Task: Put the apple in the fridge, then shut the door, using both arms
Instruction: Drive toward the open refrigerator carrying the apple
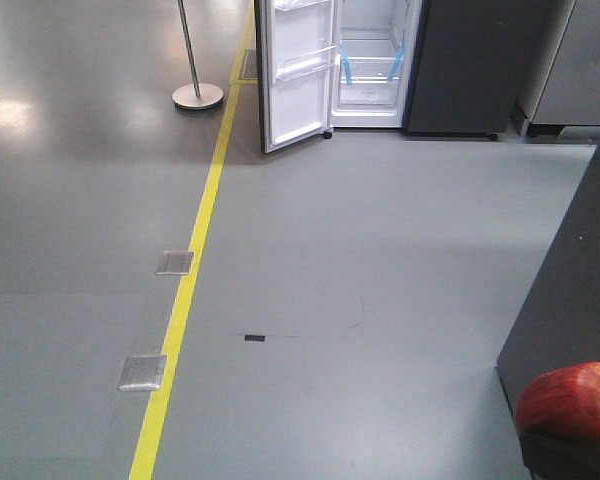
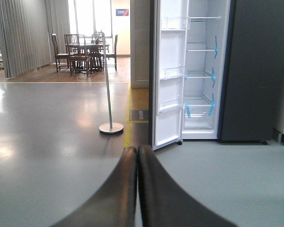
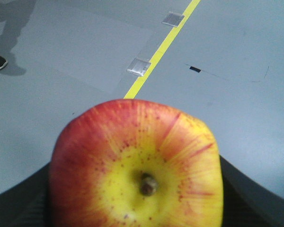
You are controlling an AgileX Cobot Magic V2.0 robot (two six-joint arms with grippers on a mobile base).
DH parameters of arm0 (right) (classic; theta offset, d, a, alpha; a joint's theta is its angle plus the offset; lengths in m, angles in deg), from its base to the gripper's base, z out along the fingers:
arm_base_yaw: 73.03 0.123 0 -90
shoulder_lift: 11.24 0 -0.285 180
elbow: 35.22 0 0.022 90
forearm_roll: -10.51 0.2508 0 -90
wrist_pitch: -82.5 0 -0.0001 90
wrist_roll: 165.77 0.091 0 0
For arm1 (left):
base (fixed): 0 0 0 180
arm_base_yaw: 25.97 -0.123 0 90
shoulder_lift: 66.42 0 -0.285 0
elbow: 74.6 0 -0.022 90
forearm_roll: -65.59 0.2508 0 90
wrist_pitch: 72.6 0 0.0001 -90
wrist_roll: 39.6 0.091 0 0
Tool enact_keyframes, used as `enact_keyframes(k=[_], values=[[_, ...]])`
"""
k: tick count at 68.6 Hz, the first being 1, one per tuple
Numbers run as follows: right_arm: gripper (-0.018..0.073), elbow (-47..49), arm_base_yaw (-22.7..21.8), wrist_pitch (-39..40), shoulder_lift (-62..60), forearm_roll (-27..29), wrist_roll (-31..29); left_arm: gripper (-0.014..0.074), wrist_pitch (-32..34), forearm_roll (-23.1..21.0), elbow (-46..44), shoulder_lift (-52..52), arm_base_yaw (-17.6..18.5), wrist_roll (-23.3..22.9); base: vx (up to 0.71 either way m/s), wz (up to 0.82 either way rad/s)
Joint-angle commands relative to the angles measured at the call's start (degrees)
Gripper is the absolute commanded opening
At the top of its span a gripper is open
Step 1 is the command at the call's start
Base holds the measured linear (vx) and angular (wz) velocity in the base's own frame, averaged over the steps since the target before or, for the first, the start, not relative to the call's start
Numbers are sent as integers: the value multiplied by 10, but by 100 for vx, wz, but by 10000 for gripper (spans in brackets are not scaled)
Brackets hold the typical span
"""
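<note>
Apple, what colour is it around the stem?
Yellow, the apple reddening outward; best in right wrist view.

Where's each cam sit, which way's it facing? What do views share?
Exterior front: on the robot, tilted down over the floor toward the open fridge and door; apple in the right gripper at bottom right.
Left wrist: low, level, facing the fridge and a stanchion post; shut left gripper at bottom centre.
Right wrist: looks down past the apple at the floor; dark fingers flank it.
Shared: front and left wrist see fridge and door; front and right wrist see apple and yellow floor line.
</note>
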Motion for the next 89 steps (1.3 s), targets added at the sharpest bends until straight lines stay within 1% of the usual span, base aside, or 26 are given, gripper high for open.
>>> enact_keyframes(k=[1, 89], values=[[174, 16, 0, 37, 1, 11, -6, -6, 42, -6, 7, -8, 0, -5, 38, -3], [174, 16, 0, 39, 1, 11, -6, -6, 42, -6, 7, -8, 0, -5, 37, 1]])
